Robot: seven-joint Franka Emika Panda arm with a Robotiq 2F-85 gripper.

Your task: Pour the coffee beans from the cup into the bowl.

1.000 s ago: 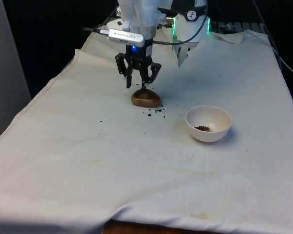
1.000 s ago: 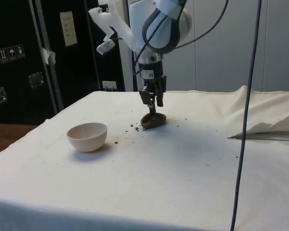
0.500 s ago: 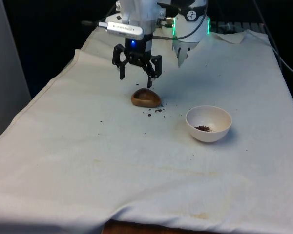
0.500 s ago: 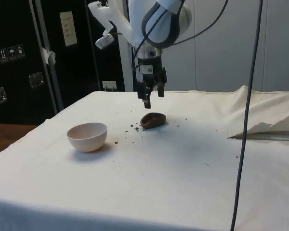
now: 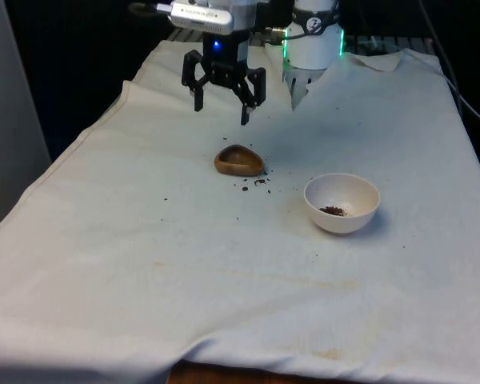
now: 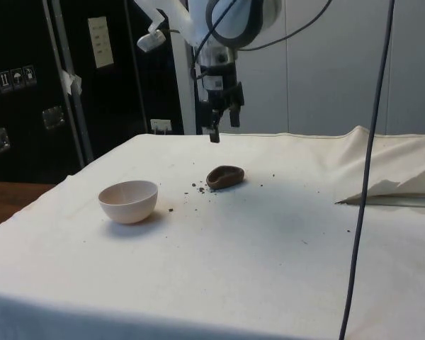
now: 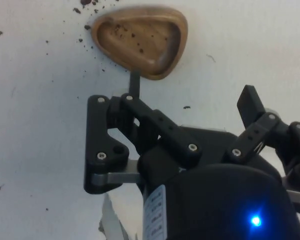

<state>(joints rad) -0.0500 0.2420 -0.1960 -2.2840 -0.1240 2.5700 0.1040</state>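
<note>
Gripper (image 5: 222, 98) spread wide, empty, hovering above the wooden cup (image 5: 239, 161) — cup sits on the cloth (image 5: 144, 264) with stray beans (image 5: 256, 182) beside it. White bowl (image 5: 342, 202), some beans inside, toward the front view's right. Retreat straight up — no sideways sweep, avoiding the cup.

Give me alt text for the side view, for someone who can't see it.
The robot's open hand hangs empty above a small brown wooden cup that sits on the white cloth. A white bowl stands apart from the cup, nearer the table's edge, and a few spilled coffee beans dot the cloth between them.
</note>
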